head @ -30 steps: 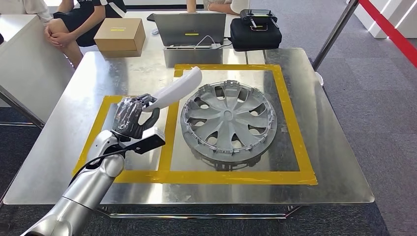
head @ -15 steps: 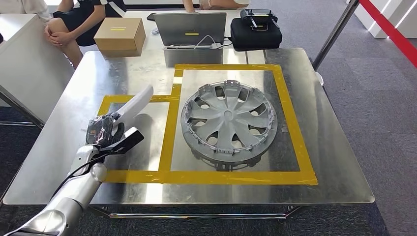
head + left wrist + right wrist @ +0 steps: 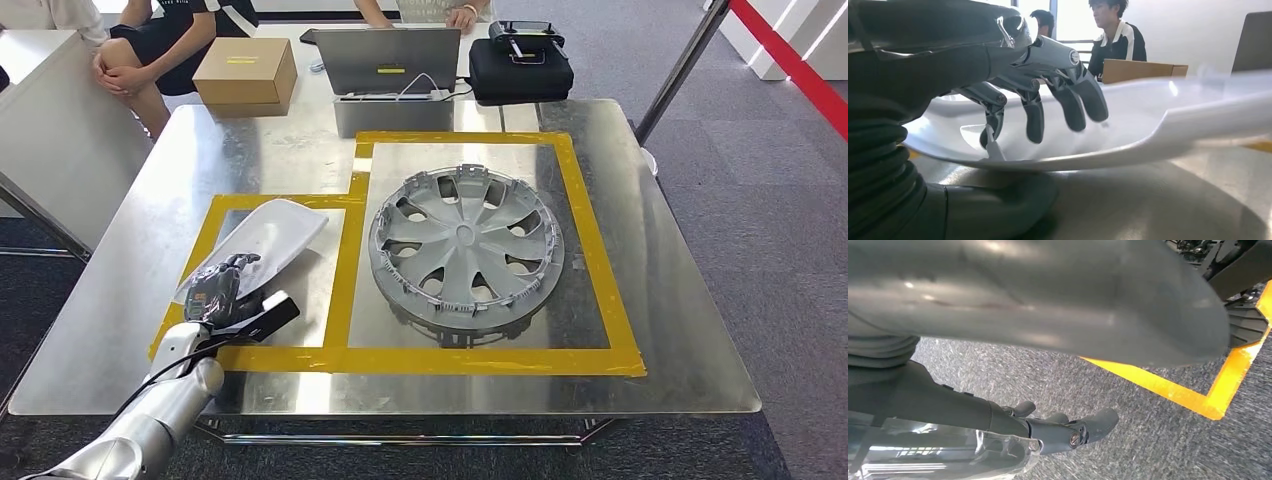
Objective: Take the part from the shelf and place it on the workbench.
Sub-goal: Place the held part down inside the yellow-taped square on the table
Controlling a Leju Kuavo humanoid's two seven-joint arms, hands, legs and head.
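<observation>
The white curved part (image 3: 265,232) lies on the metal workbench (image 3: 660,250) inside the small yellow-taped box (image 3: 340,270) at the left. My left hand (image 3: 222,292) is at the part's near end. In the left wrist view the dark fingers (image 3: 1068,100) reach over the part's (image 3: 1148,115) hollow side. The thick thumb sits under its rim, so the hand still holds it. My right hand (image 3: 1058,427) hangs over the carpet with nothing in it and its fingers loosely bent.
A grey wheel cover (image 3: 465,250) fills the larger taped box to the right of the part. At the back stand a cardboard box (image 3: 243,72), a laptop (image 3: 385,55) and a black case (image 3: 520,65). A person (image 3: 140,50) sits at the back left.
My left hand has swung the part away from the wheel cover, leftward and down. The part went from tilted in the air to lying flat in the small taped box.
</observation>
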